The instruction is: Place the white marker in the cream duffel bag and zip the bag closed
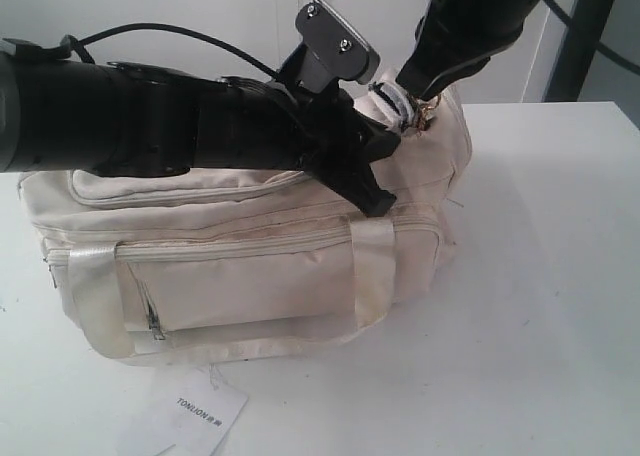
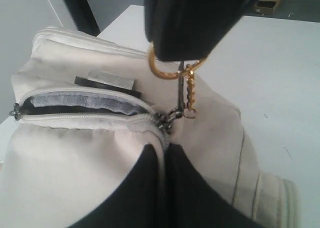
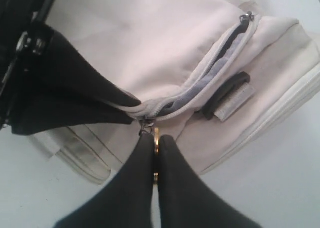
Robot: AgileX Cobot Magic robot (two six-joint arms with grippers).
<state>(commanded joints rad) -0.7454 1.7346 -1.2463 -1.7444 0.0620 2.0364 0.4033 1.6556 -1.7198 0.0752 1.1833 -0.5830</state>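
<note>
The cream duffel bag [image 1: 250, 266] lies on the white table. Its end zip [image 2: 75, 105] gapes and shows dark lining. My left gripper [image 2: 165, 150] is shut on a fold of the bag's fabric just beside the zip slider [image 2: 167, 117]. My right gripper [image 3: 156, 138] is shut on the gold ring [image 2: 162, 70] chained to that slider [image 3: 146, 124]. In the exterior view both grippers meet at the bag's far right top corner, the left gripper [image 1: 388, 151] below the right gripper [image 1: 415, 106]. The white marker is not in view.
A white paper TONLION tag [image 1: 200, 416] lies on the table in front of the bag. A black strap ring with a grey webbing tab [image 2: 107, 83] sits beside the zip opening. The front pocket zip [image 1: 230, 246] is shut. White table [image 1: 540, 276] extends to the right.
</note>
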